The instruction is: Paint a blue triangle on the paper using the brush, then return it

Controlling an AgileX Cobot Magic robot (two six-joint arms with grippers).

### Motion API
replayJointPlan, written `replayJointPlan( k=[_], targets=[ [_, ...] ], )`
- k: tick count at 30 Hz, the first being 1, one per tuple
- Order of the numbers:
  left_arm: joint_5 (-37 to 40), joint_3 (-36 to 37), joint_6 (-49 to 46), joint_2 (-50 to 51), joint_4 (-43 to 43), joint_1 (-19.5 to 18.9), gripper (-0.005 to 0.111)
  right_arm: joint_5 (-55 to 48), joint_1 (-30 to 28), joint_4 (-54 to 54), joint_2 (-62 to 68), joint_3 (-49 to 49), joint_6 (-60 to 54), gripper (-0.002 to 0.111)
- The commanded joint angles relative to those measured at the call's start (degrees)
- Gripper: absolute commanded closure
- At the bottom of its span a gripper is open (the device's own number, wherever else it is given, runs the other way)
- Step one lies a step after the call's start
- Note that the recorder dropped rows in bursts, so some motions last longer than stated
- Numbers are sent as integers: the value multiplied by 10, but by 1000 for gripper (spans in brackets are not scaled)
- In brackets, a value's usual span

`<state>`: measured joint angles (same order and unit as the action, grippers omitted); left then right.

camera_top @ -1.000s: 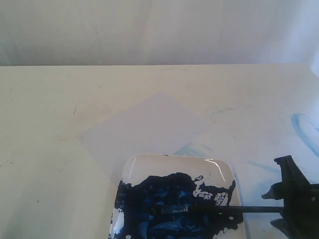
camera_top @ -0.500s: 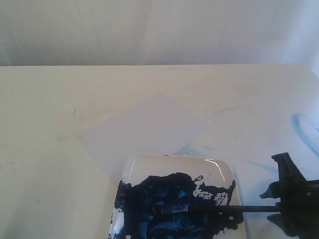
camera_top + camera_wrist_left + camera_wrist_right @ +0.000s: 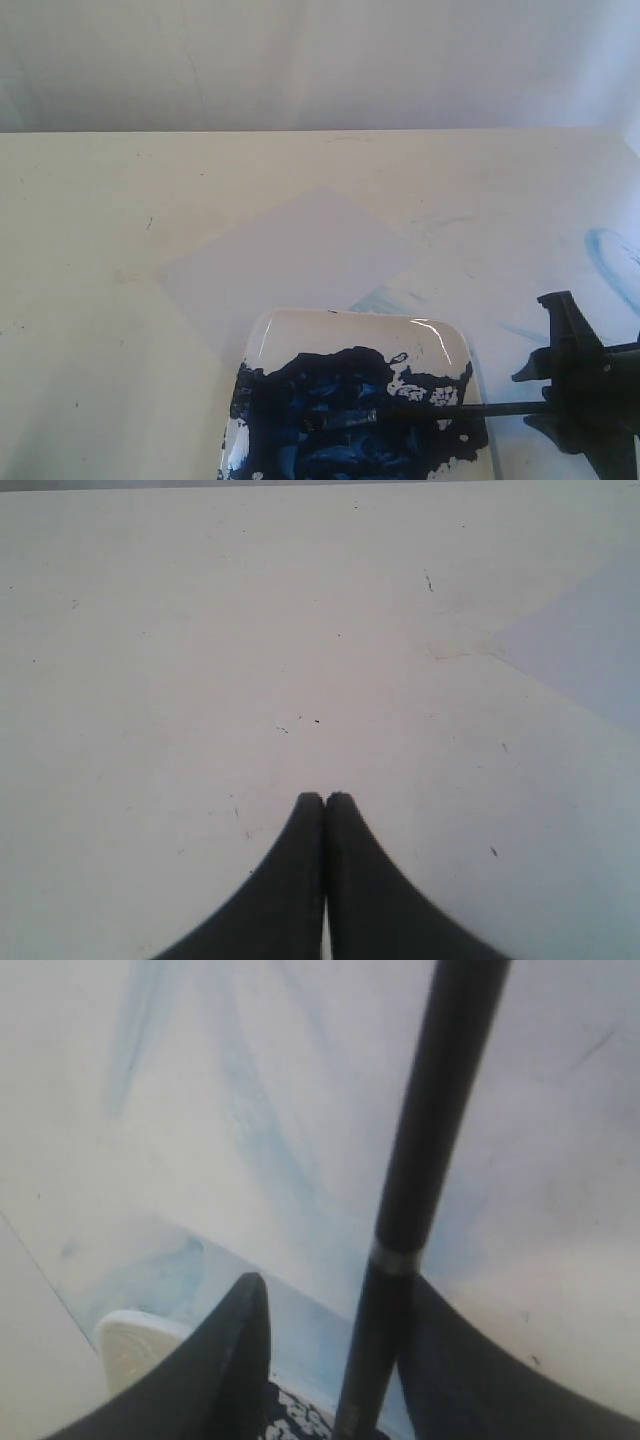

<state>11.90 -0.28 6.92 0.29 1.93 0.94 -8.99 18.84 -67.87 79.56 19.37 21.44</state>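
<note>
Shifted leftward, right fingers [image 3: 238,1360] straddle the brush [image 3: 425,1160] handle.

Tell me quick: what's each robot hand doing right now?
Left gripper: fingers closed, holding nothing.
Right gripper: fingers either side of the brush; grip cannot be told.
</note>
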Motion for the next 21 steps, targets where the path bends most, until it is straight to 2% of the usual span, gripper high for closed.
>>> replayJointPlan(
  k=[1, 21],
  targets=[
    [-3, 3, 4, -3, -1, 5, 107, 1, 1, 0, 0, 1, -2, 70],
    [-3, 3, 4, -3, -1, 5, 107, 7, 1, 0, 0, 1, -2, 70]
  ],
)
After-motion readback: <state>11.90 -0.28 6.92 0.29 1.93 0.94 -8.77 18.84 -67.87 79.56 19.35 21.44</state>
